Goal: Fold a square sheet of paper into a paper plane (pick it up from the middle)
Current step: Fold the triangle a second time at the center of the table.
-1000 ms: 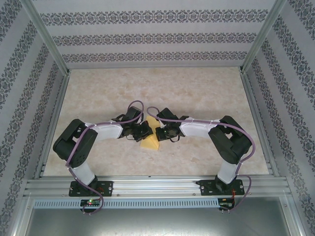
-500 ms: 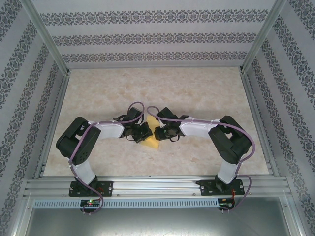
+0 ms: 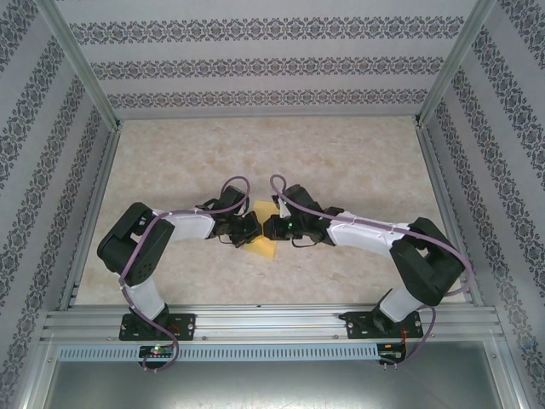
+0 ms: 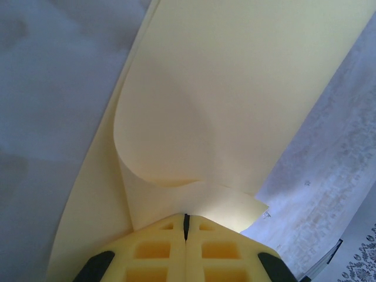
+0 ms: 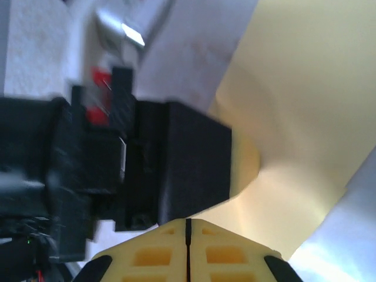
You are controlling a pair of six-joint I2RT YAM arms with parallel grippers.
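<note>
The square sheet of paper (image 3: 262, 248) lay on the middle of the table (image 3: 358, 162), at the tips of your left gripper, and it had hardly changed shape over the last second: a yellow corner still showed on the far side of the grippers as well as the near flap. The left gripper (image 4: 185, 218) was fully closed on a curled, doubled edge of the sheet (image 4: 235, 88) and had hardly moved. The right gripper (image 5: 188, 223) was also closed, with its tips raised above the paper (image 5: 305, 106), not holding it. Your right arm had stretched out, its elbow swinging toward the near right corner. I judged that you were partway through a fold; no crease was pressed yet.
</note>
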